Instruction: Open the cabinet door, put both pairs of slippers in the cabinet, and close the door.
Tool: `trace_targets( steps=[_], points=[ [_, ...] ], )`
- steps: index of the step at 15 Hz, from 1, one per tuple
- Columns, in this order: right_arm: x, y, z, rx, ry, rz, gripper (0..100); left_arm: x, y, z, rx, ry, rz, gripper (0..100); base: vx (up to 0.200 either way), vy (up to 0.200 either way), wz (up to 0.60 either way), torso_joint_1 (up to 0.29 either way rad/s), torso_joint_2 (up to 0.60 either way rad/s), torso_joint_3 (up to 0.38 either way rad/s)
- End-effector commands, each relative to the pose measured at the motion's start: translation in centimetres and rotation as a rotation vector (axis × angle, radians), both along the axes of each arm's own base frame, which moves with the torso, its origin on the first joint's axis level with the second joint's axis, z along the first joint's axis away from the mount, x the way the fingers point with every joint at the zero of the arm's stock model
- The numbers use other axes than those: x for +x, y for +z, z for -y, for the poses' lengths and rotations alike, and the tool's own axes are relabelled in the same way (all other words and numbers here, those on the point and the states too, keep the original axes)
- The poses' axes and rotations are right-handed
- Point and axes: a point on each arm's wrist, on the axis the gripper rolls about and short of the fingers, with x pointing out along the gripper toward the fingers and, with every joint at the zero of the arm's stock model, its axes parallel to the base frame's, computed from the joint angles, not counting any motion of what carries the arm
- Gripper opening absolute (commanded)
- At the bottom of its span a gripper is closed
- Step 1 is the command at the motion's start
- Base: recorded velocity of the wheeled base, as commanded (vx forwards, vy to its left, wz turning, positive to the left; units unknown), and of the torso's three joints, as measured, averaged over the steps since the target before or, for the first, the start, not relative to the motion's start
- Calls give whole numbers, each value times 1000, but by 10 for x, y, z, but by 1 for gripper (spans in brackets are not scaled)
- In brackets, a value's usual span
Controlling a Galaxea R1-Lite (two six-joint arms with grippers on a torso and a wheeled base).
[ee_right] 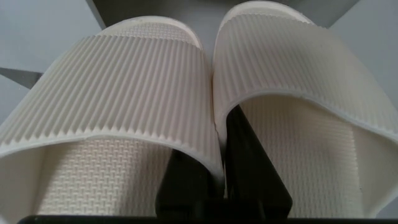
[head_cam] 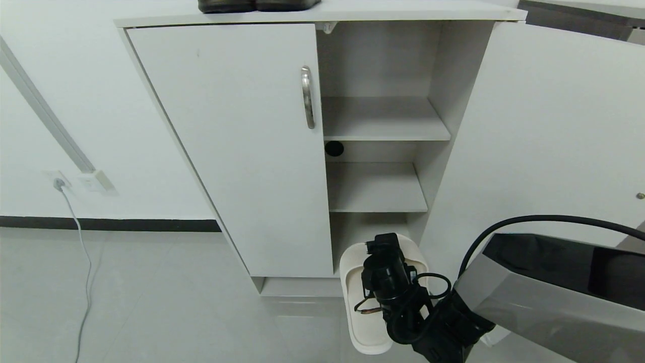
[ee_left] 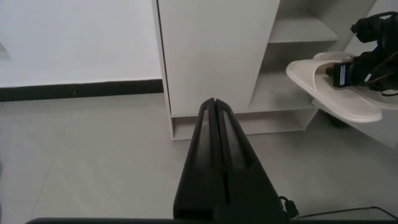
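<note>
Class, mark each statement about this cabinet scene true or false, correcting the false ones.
1. The cabinet's right door is open. True.
2. The right gripper holds a pair of white slippers. True.
3. The slippers lie on the middle shelf. False: they are held in the air before the lowest compartment.
4. The left gripper is wide open. False: it is shut, holding nothing.
5. Dark shoes sit on the cabinet's top. True.

Recorded by count: one cabinet [head_cam: 322,12], two doors [head_cam: 237,151], two shelves [head_cam: 383,121], one handle [head_cam: 307,98], two cream slippers [ee_right: 118,93], two dark slippers [head_cam: 257,5], two wall sockets [head_cam: 59,181].
</note>
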Motion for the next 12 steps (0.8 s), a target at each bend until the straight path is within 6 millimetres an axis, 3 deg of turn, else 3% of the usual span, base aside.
trace_targets(
  steps=[1,7,12],
  points=[
    [0,-2,-1,3,0,3,0,0,0,0,0,-1,-1,0,0,0,0,2,2,-193],
    [6,-15,-3,26,-10,38,0,0,0,0,-1,2,-1,0,0,0,0,3,1,-124],
    [11,-6,-2,72,-12,117,0,0,0,0,-1,2,-1,0,0,0,0,0,0,0]
  ],
)
